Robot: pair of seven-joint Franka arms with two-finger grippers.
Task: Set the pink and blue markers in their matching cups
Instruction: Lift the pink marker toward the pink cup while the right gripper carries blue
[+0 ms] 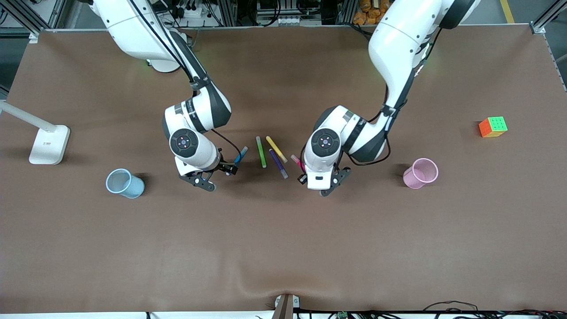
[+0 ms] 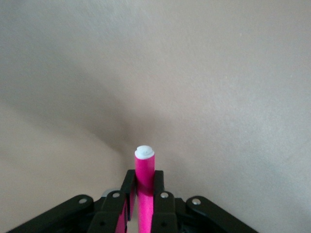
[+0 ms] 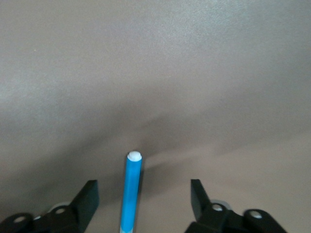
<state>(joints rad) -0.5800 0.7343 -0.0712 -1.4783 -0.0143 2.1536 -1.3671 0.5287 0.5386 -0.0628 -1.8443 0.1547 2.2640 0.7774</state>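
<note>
The left hand point(image 2: 145, 196) squeezes the pink marker point(image 2: 144, 179). The right hand point(image 3: 141, 199) is wide open, with the blue marker point(image 3: 131, 191) lying on the worktop point(image 1: 283, 243) between its fingers.

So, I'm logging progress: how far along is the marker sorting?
Nothing is in a cup yet. The left pincer is shut on the pink marker; the right pincer is open around the blue marker. Pink cup and blue cup both await.
</note>
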